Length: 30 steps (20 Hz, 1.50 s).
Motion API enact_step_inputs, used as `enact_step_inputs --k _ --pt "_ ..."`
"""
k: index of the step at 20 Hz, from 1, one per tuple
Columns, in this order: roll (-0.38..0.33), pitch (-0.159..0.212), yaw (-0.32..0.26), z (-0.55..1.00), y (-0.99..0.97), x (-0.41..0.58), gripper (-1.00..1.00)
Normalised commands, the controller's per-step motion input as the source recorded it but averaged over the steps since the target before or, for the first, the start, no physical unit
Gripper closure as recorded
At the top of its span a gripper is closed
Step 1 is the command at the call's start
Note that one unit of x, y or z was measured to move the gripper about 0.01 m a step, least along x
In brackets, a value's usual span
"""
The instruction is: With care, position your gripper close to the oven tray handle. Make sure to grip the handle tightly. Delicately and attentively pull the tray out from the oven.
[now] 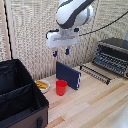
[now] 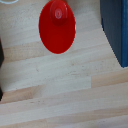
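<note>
No legible writing on oven (image 1: 114, 56) or tray (image 1: 95, 73).

A round red plastic cup (image 2: 57, 26) sits on the pale wooden counter (image 2: 60, 85), seen from right above. Near the cup, but not touching it, is a dark blue flat box (image 2: 116, 27), cut off by the picture's edge.

White gripper (image 1: 60, 50) with blue-tipped fingers; red cup (image 1: 61, 87) and dark blue box (image 1: 68, 75) below it; pale wood table (image 1: 95, 105).
</note>
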Motion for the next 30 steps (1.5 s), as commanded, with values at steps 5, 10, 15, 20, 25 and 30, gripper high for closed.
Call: enact_step_inputs --k 5,10,15,20,25,30 --pt "-0.297 -0.029 0.098 -0.02 -0.09 -0.115 -1.00" --pt "-0.372 -0.042 0.108 0.02 -0.20 -0.145 -1.00" --pt "-0.359 -0.066 0.121 0.03 -0.21 -0.126 -1.00" --pt "-0.340 -0.059 0.117 0.01 -0.27 -0.081 -1.00" --pt "-0.314 -0.042 0.123 0.00 -0.30 -0.042 -1.00" --pt "-0.293 -0.020 0.123 0.00 -0.35 -0.009 -1.00"
